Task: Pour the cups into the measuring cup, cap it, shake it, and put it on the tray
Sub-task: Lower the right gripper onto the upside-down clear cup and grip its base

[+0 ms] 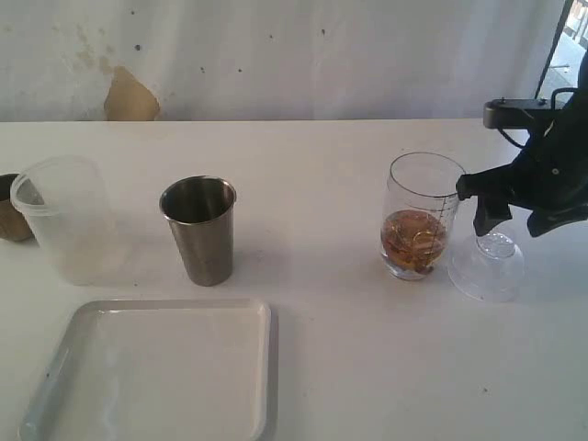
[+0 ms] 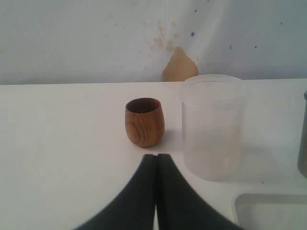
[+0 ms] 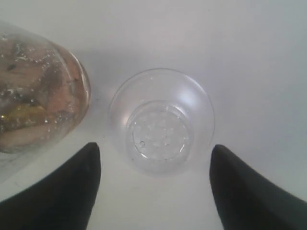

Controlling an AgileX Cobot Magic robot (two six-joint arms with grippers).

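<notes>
One wooden cup (image 2: 144,122), one tumbler (image 1: 199,230), one measuring cup (image 1: 421,197) — one tray (image 1: 165,367).

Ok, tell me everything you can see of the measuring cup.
The measuring cup is a tall clear plastic cylinder with a dark scale down one side. It stands upright and uncapped on the white table, its lower part filled with brownish contents. The dome cap lies close beside it; nothing grips it.

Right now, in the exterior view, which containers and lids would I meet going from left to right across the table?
small rounded brown wooden cup → frosted translucent plastic cup → tapered brushed-steel tumbler → tall clear graduated plastic measuring cup → clear plastic dome cap
</notes>
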